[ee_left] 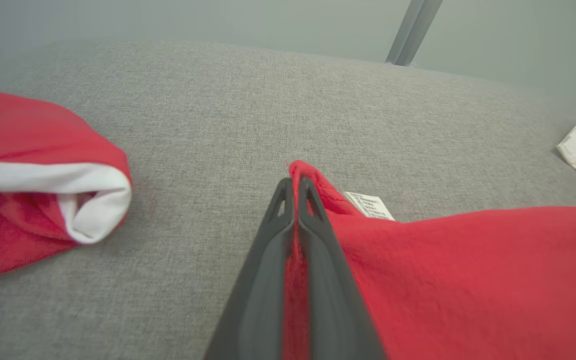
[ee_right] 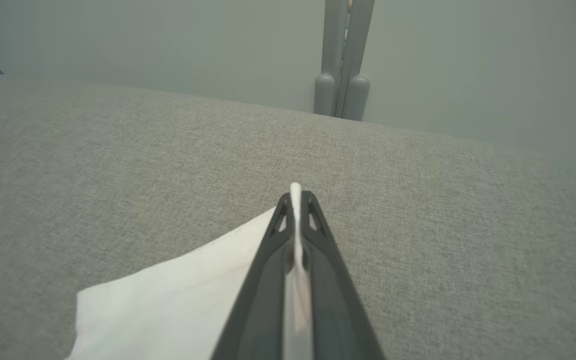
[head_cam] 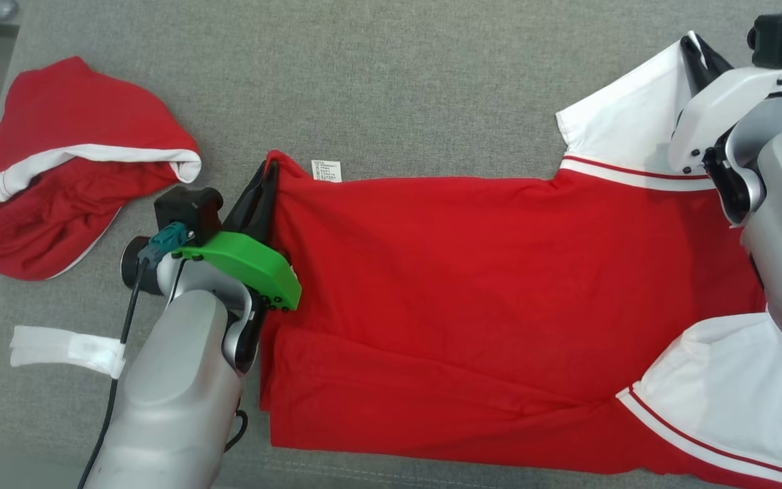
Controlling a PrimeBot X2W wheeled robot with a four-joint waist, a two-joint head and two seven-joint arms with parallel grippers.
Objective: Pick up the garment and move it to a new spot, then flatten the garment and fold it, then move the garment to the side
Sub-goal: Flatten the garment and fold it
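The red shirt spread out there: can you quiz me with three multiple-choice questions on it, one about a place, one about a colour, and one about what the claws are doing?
1. In the head view, where does the crumpled red garment lie?
A) left of the red shirt
B) on top of it
C) right of it

2. What colour are the shirt's sleeves?
A) black
B) white
C) green

3. What is the right gripper doing?
A) hanging open above the table
B) shut on the care label
C) shut on a sleeve's edge

Answers:
1 A: it sits apart, beyond the end that the left gripper pinches.
2 B: both sleeves are white, with a red stripe at the seam.
3 C: the right wrist view shows white cloth clamped between its closed fingers.
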